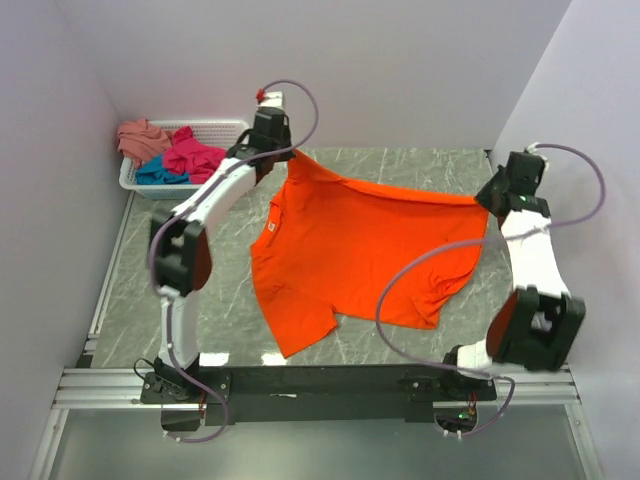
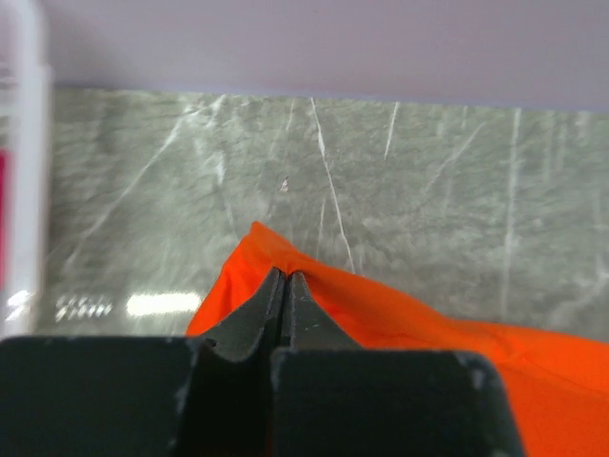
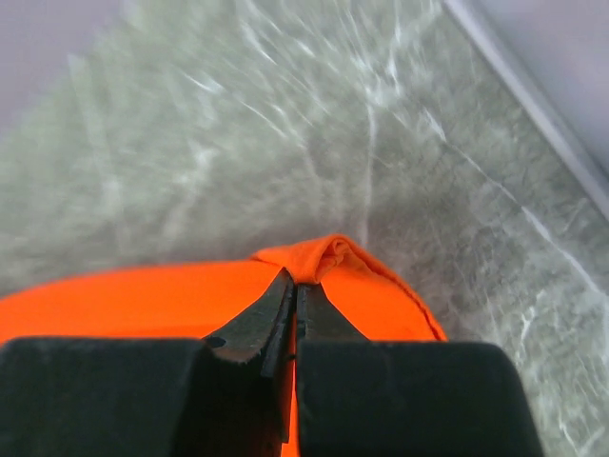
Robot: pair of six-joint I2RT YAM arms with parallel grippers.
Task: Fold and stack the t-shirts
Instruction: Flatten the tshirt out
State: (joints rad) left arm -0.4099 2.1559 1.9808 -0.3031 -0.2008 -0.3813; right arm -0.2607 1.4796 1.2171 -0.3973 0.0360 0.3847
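The bright orange t-shirt (image 1: 350,245) is stretched out over the marble table between my two grippers, its far edge lifted and its lower part lying on the table. My left gripper (image 1: 288,152) is shut on the shirt's far left corner (image 2: 276,252); its jaws (image 2: 284,276) pinch the cloth. My right gripper (image 1: 490,203) is shut on the far right corner (image 3: 328,257), with a fold of cloth bunched at its tips (image 3: 293,281). The magenta-pink (image 1: 195,155), teal-blue (image 1: 160,174) and salmon-pink (image 1: 140,137) shirts lie in the basket.
The white lattice basket (image 1: 232,128) stands at the far left corner by the wall; its rim shows in the left wrist view (image 2: 24,162). Walls close the table on the left, back and right. The arms' base rail (image 1: 320,385) runs along the near edge.
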